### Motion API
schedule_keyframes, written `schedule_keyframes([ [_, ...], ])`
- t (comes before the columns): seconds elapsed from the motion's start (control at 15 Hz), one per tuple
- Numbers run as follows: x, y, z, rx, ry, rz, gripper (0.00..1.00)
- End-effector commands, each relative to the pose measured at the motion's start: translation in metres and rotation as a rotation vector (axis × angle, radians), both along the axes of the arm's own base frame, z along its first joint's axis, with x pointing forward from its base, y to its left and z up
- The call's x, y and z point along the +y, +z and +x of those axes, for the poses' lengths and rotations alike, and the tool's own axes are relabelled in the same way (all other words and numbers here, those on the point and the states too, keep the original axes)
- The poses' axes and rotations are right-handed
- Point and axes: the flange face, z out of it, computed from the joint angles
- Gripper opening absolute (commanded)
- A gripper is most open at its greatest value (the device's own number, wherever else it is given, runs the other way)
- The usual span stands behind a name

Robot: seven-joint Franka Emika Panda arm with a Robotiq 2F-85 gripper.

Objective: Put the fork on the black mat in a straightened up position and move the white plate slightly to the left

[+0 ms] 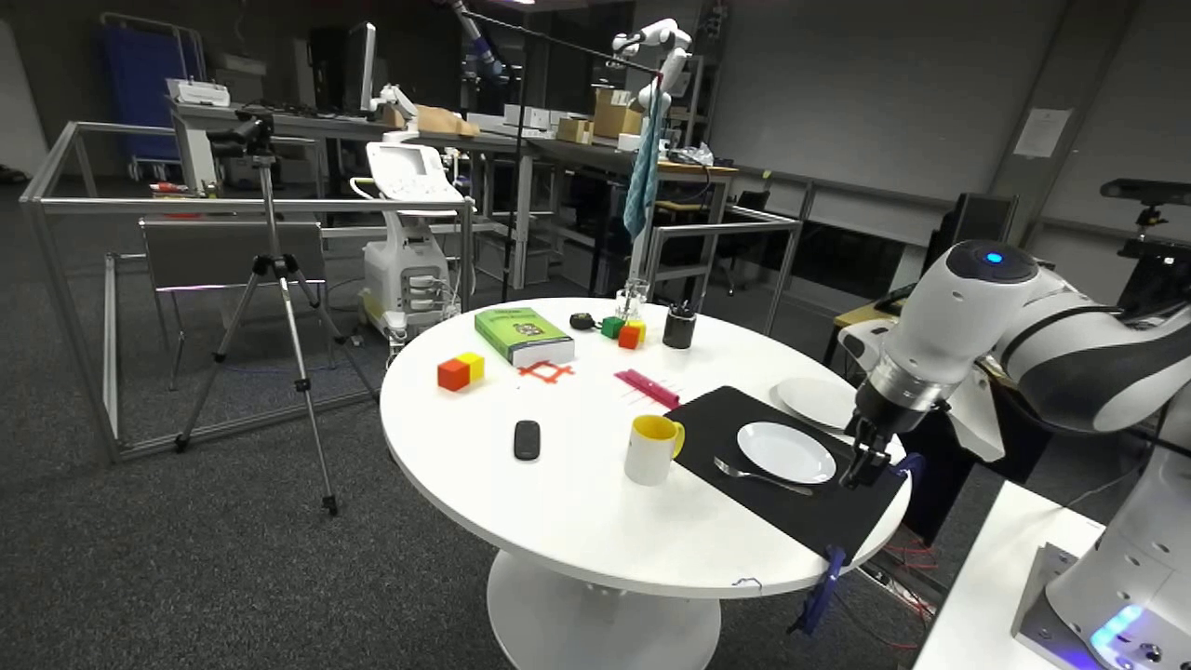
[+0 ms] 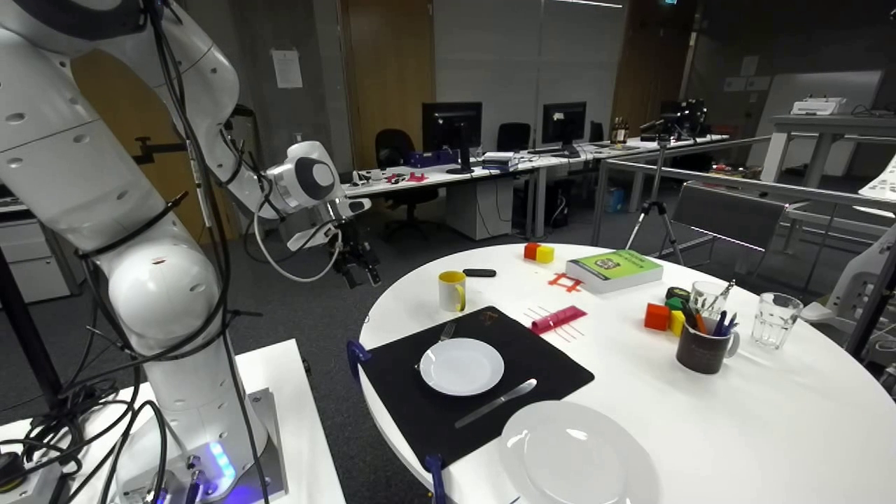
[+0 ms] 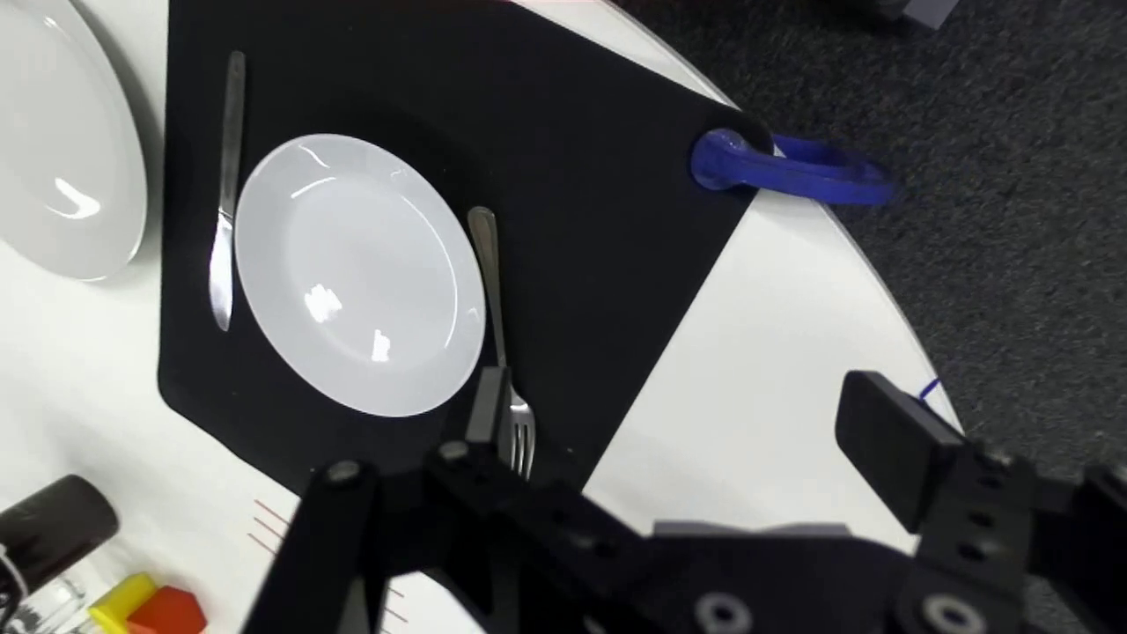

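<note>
We see the black mat (image 3: 572, 202) lying flat on the bench (image 3: 766, 308). On it we find the white plate (image 3: 361, 275), round, glossy and face up, and the silvery fork (image 3: 493, 295) close beside its rim, aslant to the mat's nearest edge.

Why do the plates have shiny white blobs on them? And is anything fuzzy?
In the wrist view, bright glare spots on the white plate, probably reflected light; there too, the knife gleams along its blade, the black mat looks dark, and the blue clamp seems slightly fuzzy; in an exterior view, bright glints on the bigger plate.
</note>
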Motion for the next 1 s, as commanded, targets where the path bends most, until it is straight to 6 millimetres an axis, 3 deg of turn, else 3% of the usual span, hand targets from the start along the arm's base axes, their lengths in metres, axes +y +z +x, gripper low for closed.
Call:
schedule_keyframes([
  [0.0, -0.002, -0.007, -0.002, -0.087, -0.1, -0.051, 1.0],
  [0.53, -0.02, 0.001, 0.01, -0.292, -0.358, -0.046, 1.0],
  [0.8, -0.042, 0.006, 0.027, -0.339, -0.444, -0.019, 1.0],
  [0.87, -0.028, -0.001, 0.018, -0.309, -0.405, -0.022, 1.0],
  [0.93, -0.034, 0.001, 0.022, -0.309, -0.424, -0.019, 1.0],
])
